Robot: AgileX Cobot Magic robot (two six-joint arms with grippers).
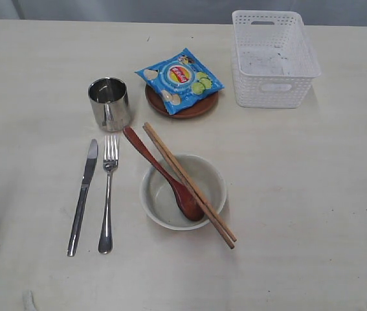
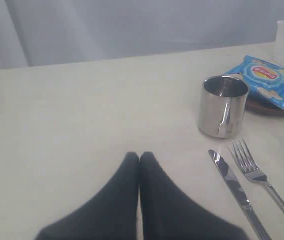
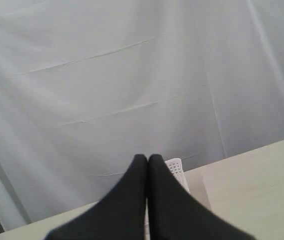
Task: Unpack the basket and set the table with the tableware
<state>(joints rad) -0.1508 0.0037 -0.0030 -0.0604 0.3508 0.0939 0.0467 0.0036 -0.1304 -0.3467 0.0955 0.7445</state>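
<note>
White lattice plastic basket [image 1: 274,91], empty, at far right of pale cream wood-grain table [image 1: 312,194]. Steel knife [image 1: 83,194] and steel fork [image 1: 108,194] parallel, left of off-white round bowl [image 1: 157,191] holding dark red-brown wooden spoon [image 1: 160,170]; two wooden chopsticks [image 1: 189,184] cross its rim. Shiny steel cup [image 1: 109,103] upright behind, small brown round plate [image 1: 193,110] beside it.

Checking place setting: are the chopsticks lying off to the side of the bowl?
No, the chopsticks lie diagonally across the top of the bowl.

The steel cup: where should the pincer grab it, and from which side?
Probably pinch one wall of the steel cup over its rim, coming straight down: it stands upright with its mouth open, while the fork and brown plate lie close by.
</note>
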